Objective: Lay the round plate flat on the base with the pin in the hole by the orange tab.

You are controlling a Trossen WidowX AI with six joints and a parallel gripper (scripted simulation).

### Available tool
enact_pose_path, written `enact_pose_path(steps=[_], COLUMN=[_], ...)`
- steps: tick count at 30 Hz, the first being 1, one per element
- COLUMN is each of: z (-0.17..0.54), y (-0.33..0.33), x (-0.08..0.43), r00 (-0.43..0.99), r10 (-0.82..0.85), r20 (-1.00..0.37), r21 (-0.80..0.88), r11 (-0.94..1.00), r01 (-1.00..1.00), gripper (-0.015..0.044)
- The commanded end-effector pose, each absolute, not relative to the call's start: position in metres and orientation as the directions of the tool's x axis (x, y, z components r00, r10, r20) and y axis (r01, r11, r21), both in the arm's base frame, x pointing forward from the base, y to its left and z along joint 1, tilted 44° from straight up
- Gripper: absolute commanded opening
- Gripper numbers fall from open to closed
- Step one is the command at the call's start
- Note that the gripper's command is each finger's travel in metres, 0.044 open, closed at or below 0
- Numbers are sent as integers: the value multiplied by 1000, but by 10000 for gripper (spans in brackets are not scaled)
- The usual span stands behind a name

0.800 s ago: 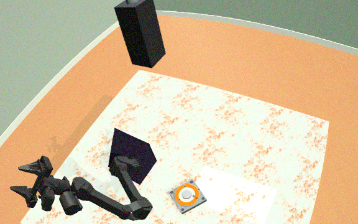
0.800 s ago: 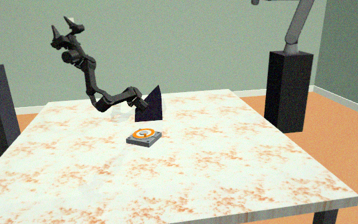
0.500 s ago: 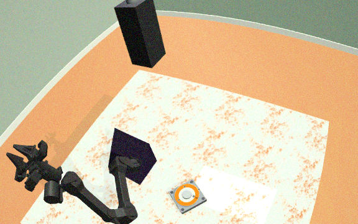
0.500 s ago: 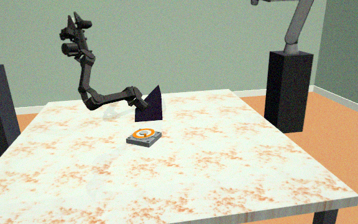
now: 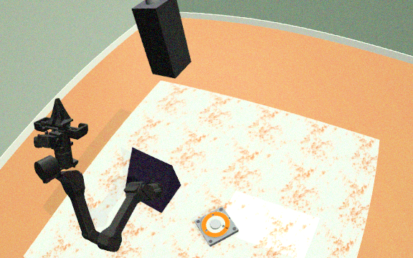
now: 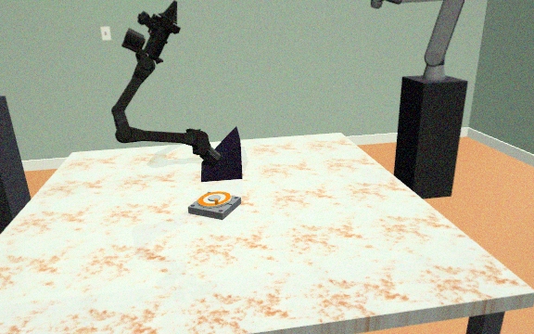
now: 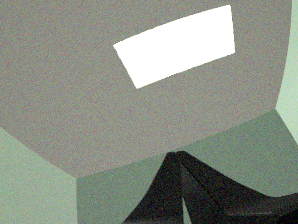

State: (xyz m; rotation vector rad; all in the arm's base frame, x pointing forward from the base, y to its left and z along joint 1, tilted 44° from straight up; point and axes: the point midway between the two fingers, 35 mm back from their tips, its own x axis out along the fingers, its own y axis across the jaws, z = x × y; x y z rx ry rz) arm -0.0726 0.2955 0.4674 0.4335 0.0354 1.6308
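1 arm raised high, end effector [image 6: 172,10] closed on nothing, round plate [image 5: 215,223] on base [image 5: 206,236], well apart.

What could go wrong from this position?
The claw is shut on nothing, raised high and pointing up, far from the plate. Coming down from there may be imprecise and could shove the base. A hard push might tilt the plate further on the pin rather than turning it.

My white, rust-speckled marble table [image 6: 295,241] carries the square grey metal base [image 6: 214,207] and my dark angular mounting block [image 6: 224,160].
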Motion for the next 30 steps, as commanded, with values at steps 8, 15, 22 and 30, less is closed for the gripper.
enact_pose_path(steps=[8,15,22,30], z=[347,267,205,135], y=[368,354,294,186], x=[70,176,263,326], r00=[433,647,713,568], r10=[872,580,223,-238], r20=[-229,-496,-665,-788], r21=[137,-24,-143,-365], r11=[470,735,899,923], r01=[-872,-678,-415,-120], gripper=[0,0,0,0])
